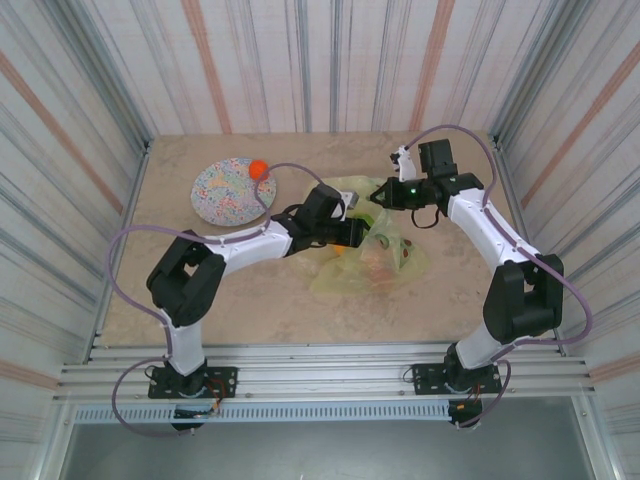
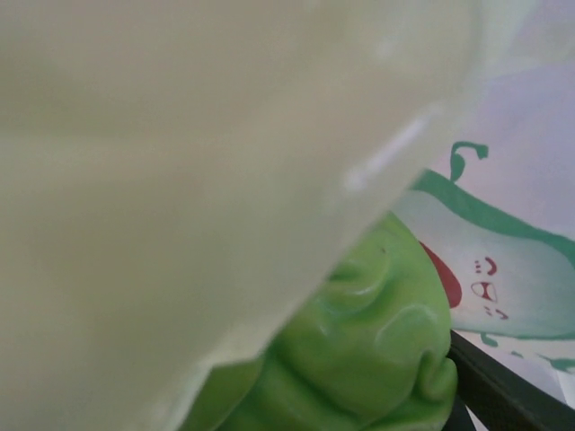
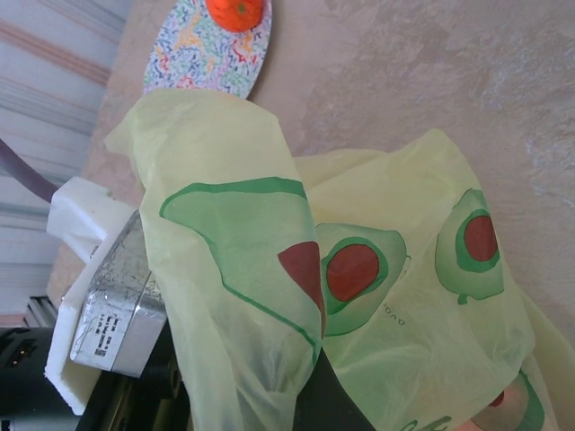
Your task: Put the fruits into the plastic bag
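Across the counter [image 1: 250,290], plastic bag [image 3: 395,296] pinched by the right pincer [image 1: 381,197], closed on its film. Left of that pincer, speckled plate [image 3: 211,49]. Touching the left pincer [image 1: 354,234], grip impossible to tell, green fruit [image 2: 359,350] inside the bag. Atop the plate, orange fruit [image 3: 235,11].

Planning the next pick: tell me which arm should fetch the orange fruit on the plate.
Left. The orange fruit sits on the plate on the left arm side; the right claw is at the bag rim, farther away.
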Available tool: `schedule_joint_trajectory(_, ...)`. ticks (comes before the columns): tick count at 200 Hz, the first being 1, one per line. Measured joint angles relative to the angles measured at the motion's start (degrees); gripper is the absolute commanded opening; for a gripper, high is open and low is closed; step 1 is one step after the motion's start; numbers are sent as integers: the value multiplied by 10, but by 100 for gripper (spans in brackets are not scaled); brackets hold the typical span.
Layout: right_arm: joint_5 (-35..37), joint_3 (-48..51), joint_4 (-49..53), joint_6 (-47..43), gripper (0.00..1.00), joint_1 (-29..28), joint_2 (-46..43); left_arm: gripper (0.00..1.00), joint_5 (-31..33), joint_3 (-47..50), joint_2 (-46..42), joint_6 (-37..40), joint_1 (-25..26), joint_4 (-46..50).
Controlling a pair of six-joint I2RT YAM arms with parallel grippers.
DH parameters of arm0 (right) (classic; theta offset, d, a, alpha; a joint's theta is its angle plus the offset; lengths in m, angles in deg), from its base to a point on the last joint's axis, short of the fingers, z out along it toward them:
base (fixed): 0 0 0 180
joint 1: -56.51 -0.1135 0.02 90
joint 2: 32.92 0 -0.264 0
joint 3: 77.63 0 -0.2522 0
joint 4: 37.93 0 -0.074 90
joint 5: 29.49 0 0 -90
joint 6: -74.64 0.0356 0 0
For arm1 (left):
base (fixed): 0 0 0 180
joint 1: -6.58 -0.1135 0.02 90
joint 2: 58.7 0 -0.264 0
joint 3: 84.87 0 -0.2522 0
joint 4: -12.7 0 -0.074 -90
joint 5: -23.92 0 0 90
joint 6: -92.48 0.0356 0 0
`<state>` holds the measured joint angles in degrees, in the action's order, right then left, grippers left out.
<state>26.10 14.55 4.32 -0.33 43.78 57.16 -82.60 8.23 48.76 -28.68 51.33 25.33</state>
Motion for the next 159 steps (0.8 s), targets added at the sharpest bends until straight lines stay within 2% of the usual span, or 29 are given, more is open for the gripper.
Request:
schedule_joint_trajectory(74,-11,6,-11,15,0,0,0,76,1,-2,8,-50,0,-90)
schedule_joint_trajectory(159,-15,11,-15,15,0,9,0,90,16,5,29,-34,0,-76)
